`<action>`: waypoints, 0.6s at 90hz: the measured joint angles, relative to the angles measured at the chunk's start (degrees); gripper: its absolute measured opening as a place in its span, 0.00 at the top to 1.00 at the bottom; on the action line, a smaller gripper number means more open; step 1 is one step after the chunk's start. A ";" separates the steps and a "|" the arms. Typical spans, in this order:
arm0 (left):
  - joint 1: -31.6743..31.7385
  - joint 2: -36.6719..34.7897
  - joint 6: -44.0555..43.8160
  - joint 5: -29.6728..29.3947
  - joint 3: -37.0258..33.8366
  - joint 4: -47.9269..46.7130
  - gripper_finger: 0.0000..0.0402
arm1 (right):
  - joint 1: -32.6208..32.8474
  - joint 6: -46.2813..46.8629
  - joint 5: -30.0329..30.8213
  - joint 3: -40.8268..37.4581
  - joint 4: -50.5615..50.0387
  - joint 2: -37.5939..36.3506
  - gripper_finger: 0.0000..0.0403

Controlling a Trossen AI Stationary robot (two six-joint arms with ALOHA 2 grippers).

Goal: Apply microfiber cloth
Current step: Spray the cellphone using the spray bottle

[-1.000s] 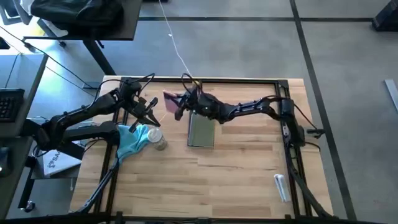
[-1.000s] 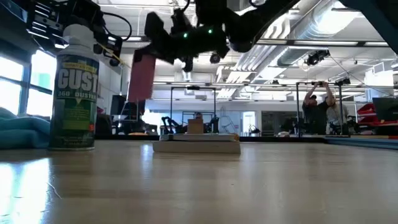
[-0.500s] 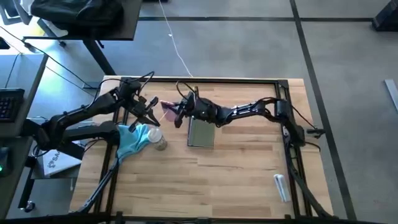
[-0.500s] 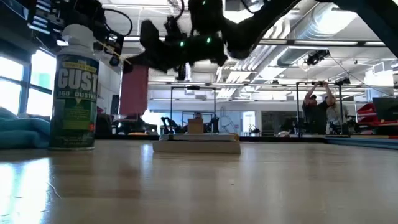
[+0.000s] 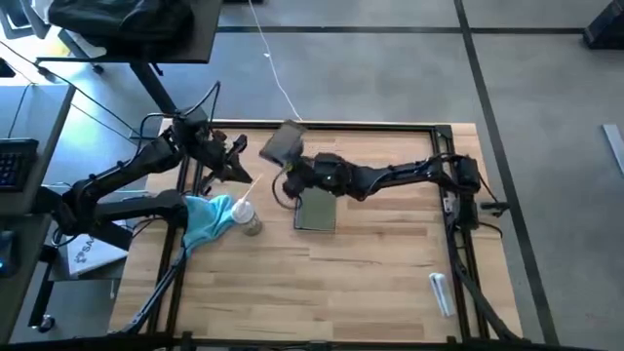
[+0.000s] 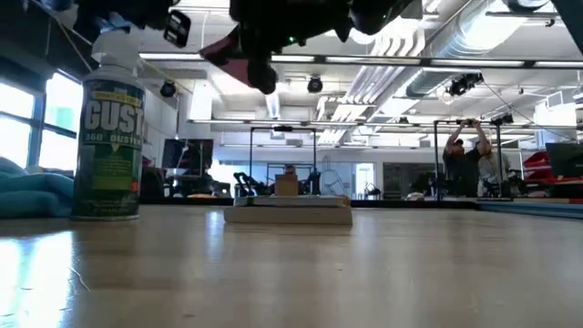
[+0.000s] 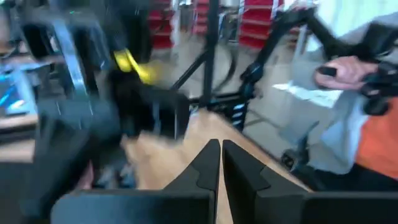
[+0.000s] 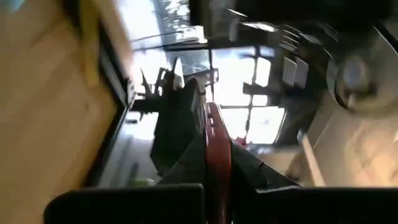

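The microfiber cloth (image 5: 207, 221) lies crumpled, seemingly lengthwise toward the table's front; left gripper (image 7: 221, 163) closed, empty.

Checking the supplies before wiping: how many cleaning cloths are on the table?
1. The microfiber cloth lies crumpled at the table's left side, beside the duster can. More may be hidden under the arms.

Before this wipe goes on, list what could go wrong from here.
1. The right gripper holds the phone in the air by one edge, pinched between its fingers; it could slip and fall onto the table or the book.
2. The cloth lies bunched against the can; pulling it may tip the can.
3. The left gripper, shut and empty, hangs close to the phone; the arms could collide.
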 joint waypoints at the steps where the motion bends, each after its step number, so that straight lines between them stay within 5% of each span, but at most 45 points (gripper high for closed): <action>1: -0.09 0.00 -0.85 0.01 0.03 0.46 1.00 | 0.16 -1.60 0.03 0.00 -0.29 0.00 1.00; 29: 1.43 0.02 -20.26 -1.09 4.70 5.11 0.99 | 3.33 -36.09 -2.04 0.00 -1.03 0.00 1.00; 54: 4.88 0.04 -32.43 -2.61 8.61 5.11 0.77 | 7.01 -44.37 0.82 0.00 -1.32 0.04 1.00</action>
